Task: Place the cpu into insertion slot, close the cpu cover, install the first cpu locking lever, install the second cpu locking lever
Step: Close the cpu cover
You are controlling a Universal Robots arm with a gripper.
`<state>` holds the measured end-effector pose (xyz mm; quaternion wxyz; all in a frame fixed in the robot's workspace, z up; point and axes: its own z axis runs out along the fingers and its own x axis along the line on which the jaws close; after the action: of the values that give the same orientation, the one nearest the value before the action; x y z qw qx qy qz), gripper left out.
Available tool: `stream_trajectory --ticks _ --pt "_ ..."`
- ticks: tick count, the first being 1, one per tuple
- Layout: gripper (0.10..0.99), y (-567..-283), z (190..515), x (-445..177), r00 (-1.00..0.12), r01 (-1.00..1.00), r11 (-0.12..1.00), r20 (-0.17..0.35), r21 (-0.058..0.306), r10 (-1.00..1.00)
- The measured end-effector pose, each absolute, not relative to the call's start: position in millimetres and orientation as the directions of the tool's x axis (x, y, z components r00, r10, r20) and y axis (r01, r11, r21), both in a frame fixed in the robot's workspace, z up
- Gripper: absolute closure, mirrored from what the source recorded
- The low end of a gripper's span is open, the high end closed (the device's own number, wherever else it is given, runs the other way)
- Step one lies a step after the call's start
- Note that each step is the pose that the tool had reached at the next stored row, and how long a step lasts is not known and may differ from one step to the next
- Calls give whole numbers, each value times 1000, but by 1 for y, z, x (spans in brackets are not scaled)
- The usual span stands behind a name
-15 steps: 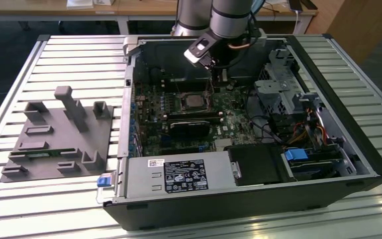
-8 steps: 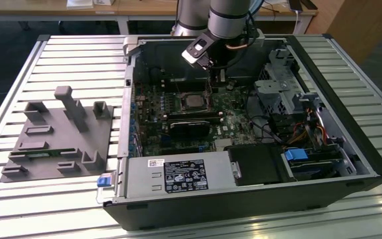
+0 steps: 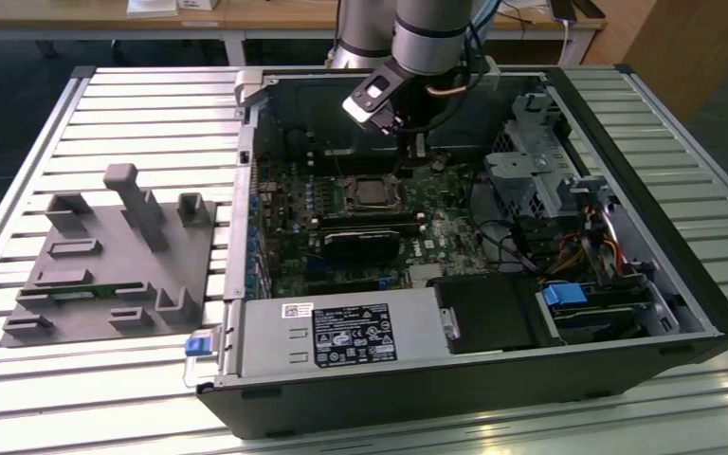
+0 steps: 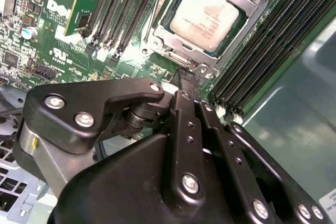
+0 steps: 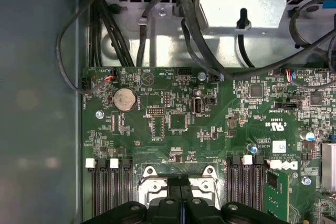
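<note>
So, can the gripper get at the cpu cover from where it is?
Probably yes: the gripper hangs right at the edge of the cpu cover, with nothing between them in the second wrist view.

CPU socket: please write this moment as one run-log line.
cpu: seated | cpu cover: lying closed around it | gripper: shut, tip beside cover edge

a slatted metal table (image 3: pixel 124 95) is carrying everything here, its pale ribs running across from the exterior view's left to the exterior view's right. an open black computer case (image 3: pixel 465 403) is lying on its side on the slats (open face turned upward), taking up the middle and the exterior view's right. a grey moulded fixture plate (image 3: pixel 111 270) with upright posts is sitting just beside the case, on the exterior view's left.
</note>
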<state>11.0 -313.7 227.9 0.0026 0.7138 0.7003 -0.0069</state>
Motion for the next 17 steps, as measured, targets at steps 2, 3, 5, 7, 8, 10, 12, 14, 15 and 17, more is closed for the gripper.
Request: stream_trajectory --ticks 2,3,5,7,8,10,12,14,15,17 --pt "965 -314 227 9 19 1000 -19 -13 -6 1000" --pt "965 -315 226 8 19 1000 -19 -13 -6 1000" --pt "965 -315 225 4 19 1000 -19 -13 -6 1000" --pt "965 -315 225 1 19 1000 -19 -14 -6 1000" --pt "965 -315 225 0 19 1000 -19 -14 -6 1000" --pt "965 -315 224 -4 19 1000 -19 -13 -6 1000" --pt "965 -315 223 -6 19 1000 -19 -14 -6 1000" --pt "965 -315 222 -9 19 1000 -19 -14 -6 1000" --pt "965 -315 221 -10 19 1000 -19 -14 -6 1000" --pt "965 -315 219 -13 19 1000 -19 -14 -6 1000"
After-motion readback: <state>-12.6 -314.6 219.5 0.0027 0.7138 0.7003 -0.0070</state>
